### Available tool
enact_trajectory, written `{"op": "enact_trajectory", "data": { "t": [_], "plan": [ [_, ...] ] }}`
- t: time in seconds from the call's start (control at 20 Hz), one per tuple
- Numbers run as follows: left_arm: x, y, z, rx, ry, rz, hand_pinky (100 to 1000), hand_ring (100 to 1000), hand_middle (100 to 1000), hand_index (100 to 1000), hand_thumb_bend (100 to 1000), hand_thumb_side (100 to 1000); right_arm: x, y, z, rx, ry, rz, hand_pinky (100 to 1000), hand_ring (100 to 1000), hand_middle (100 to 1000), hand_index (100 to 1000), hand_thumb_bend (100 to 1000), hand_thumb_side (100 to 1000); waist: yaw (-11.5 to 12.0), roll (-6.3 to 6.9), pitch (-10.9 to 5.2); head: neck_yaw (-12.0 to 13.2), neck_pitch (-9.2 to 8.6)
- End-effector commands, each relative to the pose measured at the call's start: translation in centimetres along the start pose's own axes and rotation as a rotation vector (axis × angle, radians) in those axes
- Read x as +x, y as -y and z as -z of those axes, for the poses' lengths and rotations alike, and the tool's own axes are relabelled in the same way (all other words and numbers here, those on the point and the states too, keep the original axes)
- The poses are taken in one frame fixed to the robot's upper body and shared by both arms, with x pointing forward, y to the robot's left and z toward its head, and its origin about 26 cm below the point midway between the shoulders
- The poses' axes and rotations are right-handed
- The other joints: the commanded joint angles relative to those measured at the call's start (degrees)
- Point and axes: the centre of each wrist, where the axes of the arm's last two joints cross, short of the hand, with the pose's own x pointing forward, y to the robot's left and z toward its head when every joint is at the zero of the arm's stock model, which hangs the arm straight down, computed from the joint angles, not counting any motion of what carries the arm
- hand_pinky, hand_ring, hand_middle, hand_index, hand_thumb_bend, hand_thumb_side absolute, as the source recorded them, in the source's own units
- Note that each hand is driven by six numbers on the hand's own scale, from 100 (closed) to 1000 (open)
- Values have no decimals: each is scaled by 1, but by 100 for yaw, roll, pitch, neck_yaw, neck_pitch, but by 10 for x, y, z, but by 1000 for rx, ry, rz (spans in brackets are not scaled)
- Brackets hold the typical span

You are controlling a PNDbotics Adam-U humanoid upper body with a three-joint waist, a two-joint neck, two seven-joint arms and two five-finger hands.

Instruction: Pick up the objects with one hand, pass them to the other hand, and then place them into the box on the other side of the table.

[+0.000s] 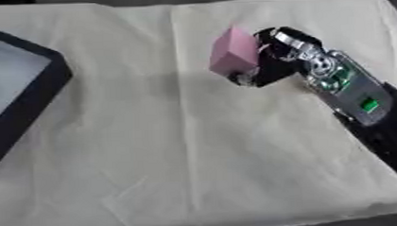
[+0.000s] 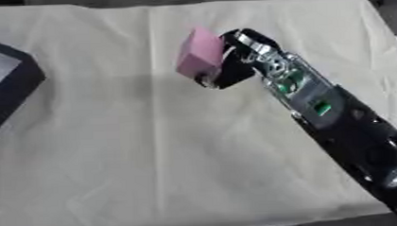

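A pink block [image 1: 233,52] is held in my right hand [image 1: 270,60], whose fingers curl round its right and lower sides. The hand reaches in from the lower right, over the far middle of the cream cloth [image 1: 195,148]; the block is held clear of the cloth. The black-rimmed box [image 1: 32,97] with a pale grey inside sits at the left edge, well apart from the hand. My left hand shows in neither view.
My right forearm [image 2: 317,106], silver with green parts, slants from the lower right corner toward the middle. The cloth-covered table ends along the near edge and at the right side, with dark floor beyond.
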Motion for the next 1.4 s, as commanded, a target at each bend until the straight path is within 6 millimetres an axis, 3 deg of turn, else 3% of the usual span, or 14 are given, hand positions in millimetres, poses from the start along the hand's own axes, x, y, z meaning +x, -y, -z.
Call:
{"op": "enact_trajectory", "data": {
  "t": [0.05,0.65,1.4],
  "plan": [
    [21,-17,-2,18,77,40,799,696,702,767,417,594,8,2,4,-17,43,11,785,613,605,549,346,100,11,96,-105,0,-14],
    [63,-15,-4,-82,226,106,795,700,709,779,421,586,24,-19,16,30,139,71,784,608,608,551,334,100,3,71,-197,39,-14],
    [121,16,-4,-329,402,257,794,727,734,798,441,592,32,-48,28,49,250,130,786,606,610,552,330,100,144,130,-247,-58,-14]
  ]
}}
